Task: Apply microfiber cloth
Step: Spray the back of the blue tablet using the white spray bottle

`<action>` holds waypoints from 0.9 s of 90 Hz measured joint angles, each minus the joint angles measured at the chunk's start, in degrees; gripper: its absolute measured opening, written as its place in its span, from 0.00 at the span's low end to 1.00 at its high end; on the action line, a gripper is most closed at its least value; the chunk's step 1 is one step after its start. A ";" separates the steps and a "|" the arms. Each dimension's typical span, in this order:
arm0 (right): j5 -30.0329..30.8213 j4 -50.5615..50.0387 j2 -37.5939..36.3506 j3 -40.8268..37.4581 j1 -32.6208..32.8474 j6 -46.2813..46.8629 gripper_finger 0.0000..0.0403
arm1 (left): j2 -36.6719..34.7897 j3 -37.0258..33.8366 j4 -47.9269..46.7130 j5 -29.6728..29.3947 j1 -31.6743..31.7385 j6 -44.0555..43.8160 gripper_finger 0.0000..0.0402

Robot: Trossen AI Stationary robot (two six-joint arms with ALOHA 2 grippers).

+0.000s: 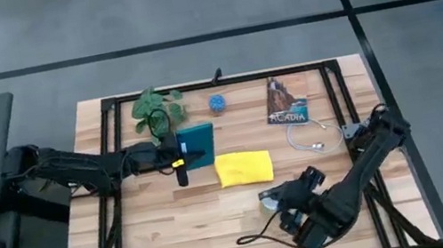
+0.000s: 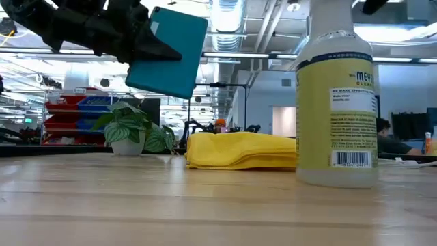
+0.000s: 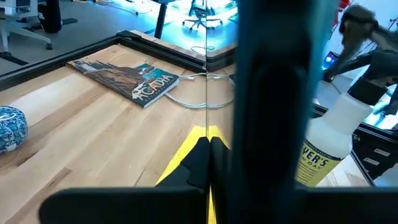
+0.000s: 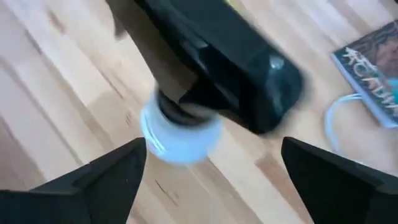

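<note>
The yellow microfiber cloth (image 1: 243,167) lies folded on the table's middle (image 2: 239,151), untouched. Just left of it, my left gripper (image 1: 182,158) is shut on a teal-backed tablet (image 2: 167,51) held high above the table. A clear spray bottle with a yellow label (image 2: 338,102) stands upright toward the near right (image 1: 270,196). My right gripper (image 4: 224,186) hangs open above and beside it. Its two fingers stand wide apart, and the bottle's dark spray head (image 4: 217,68) shows beyond them. My left gripper pinches the tablet's left edge (image 2: 145,48) between its two fingers, coming roughly level from the table's left. The tablet is lifted clear and stands tilted, teal back toward the near edge. In the left wrist view it shows edge-on as a dark bar (image 3: 273,93).
Along the far side stand a small potted plant (image 1: 156,110), a blue patterned ball (image 1: 216,103) and a book titled Acadia (image 1: 286,102). A white cable (image 1: 310,138) lies right of the cloth. Bare wood (image 1: 185,229) stretches along the near left.
</note>
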 joint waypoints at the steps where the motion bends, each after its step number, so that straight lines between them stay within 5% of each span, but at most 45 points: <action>1: -0.14 -0.27 -0.36 -0.01 0.01 -0.44 0.88 | 0.00 0.00 0.00 0.00 0.00 0.00 0.03; 43: -3.43 15.23 -9.50 0.10 -5.46 -36.78 0.76 | 0.00 0.00 0.02 0.00 0.02 -0.12 0.03; 66: -10.23 15.72 -8.96 0.06 -10.24 -39.87 0.67 | 0.00 0.00 -0.04 0.00 -0.15 -0.22 0.03; 81: -14.05 15.59 -8.96 0.06 -10.64 -36.58 0.46 | 0.00 0.00 -0.21 0.00 -0.15 -0.26 0.03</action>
